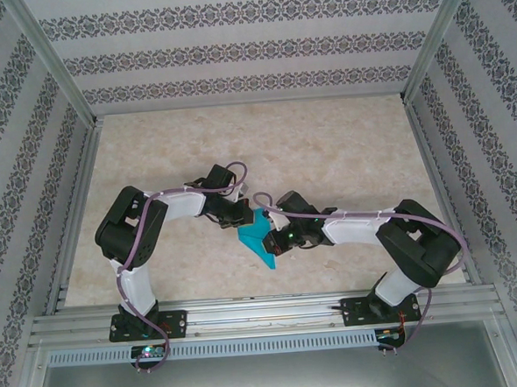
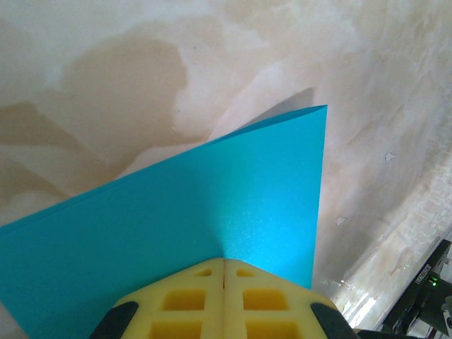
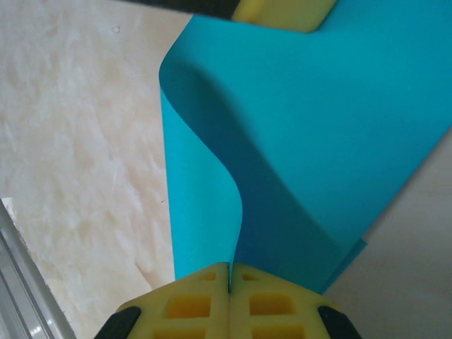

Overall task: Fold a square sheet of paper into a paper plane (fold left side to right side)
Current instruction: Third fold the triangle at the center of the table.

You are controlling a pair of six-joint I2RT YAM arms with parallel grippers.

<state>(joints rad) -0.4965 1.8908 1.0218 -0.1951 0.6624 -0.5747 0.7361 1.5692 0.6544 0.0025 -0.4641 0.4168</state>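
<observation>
- Top external view: the square sheet of paper (image 1: 260, 242), half-folded, sits between the arms, mid-tabletop (image 1: 238, 151).
- Left tool (image 2: 224, 263) presses on the sheet and right tool (image 3: 230, 267) pinches a paper edge.
- Likely risk: uneven pulling tears the sheet or skews its curled fold.
- White print on a black part (image 2: 424, 282) is too small to read.

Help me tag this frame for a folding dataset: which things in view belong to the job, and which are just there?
Job: teal paper sheet, pinched by the right gripper, pressed down by the left; left gripper; right gripper.
Just there: marbled table top; patterned walls; metal frame rail.
</observation>
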